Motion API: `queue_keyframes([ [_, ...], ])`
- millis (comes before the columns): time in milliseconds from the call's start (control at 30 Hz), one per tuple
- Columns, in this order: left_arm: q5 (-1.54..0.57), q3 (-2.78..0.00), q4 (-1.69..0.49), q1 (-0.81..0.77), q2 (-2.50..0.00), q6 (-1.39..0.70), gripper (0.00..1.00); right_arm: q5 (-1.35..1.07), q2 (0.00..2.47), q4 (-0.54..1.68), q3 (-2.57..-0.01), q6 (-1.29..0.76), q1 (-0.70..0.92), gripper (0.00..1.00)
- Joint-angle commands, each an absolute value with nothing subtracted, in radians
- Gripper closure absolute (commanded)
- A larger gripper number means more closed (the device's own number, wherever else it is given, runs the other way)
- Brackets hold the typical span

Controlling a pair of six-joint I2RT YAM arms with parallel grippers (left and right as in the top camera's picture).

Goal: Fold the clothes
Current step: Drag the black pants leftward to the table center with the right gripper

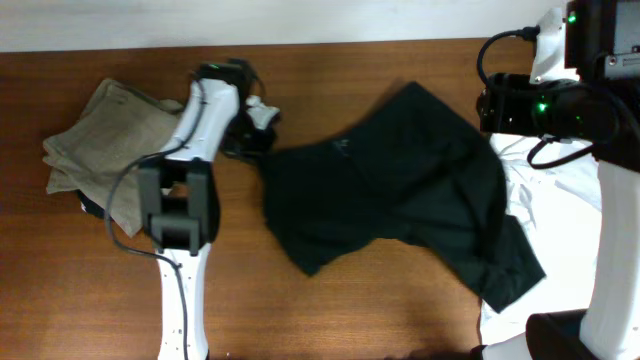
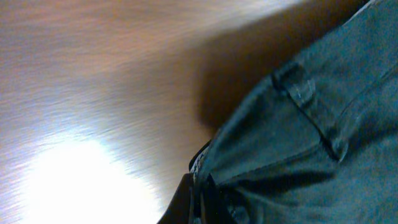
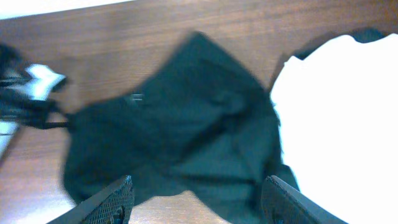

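Dark fabric of the plain black shorts-like garment fills the lower right of the left wrist view. Its edge is bunched between the fingers of the left gripper, which are pressed together on it at the bottom centre. A stitched seam and a folded band show here that no other view resolves. The brown wooden table takes the upper left, with a bright glare patch.

From overhead, the black shorts-like garment lies mid-frame. Its long axis runs diagonally from the left gripper at its left edge down to the lower right, and a peak points toward the top centre. Its lower right end lies over the white shirt at the right edge. A crumpled khaki-olive garment sits at the far left, apart from both.

The right wrist view and the overhead view show the right gripper. It is spread wide above the garment, touching nothing. A small pale mark shows on the cloth.
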State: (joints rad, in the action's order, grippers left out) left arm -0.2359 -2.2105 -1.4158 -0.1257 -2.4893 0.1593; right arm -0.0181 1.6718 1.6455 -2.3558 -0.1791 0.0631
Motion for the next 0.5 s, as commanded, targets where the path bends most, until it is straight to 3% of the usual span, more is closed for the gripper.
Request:
queue_keyframes([
  [0,-0.115,-2.386,-1.494,0.064,-2.491,0.101,0.99,0.027,1.775,1.646,-2.289,-0.178,0.022,0.32],
  [133,-0.146,-2.589,-1.64,0.225,-2.491,0.101,1.0,-0.025,1.993,1.603,-2.132,-0.121,0.013,0.32],
  [267,-0.144,-2.642,-1.663,0.245,-2.49,0.102,1.0,-0.372,2.178,1.588,-2.019,0.162,0.073,0.35],
  [367,-0.145,-2.642,-1.663,0.245,-2.49,0.102,0.91,-0.259,2.18,1.51,-1.937,0.049,0.197,0.31],
  [467,-0.145,-2.642,-1.663,0.245,-2.49,0.102,0.89,-0.223,2.18,1.424,-1.807,0.016,0.302,0.31],
])
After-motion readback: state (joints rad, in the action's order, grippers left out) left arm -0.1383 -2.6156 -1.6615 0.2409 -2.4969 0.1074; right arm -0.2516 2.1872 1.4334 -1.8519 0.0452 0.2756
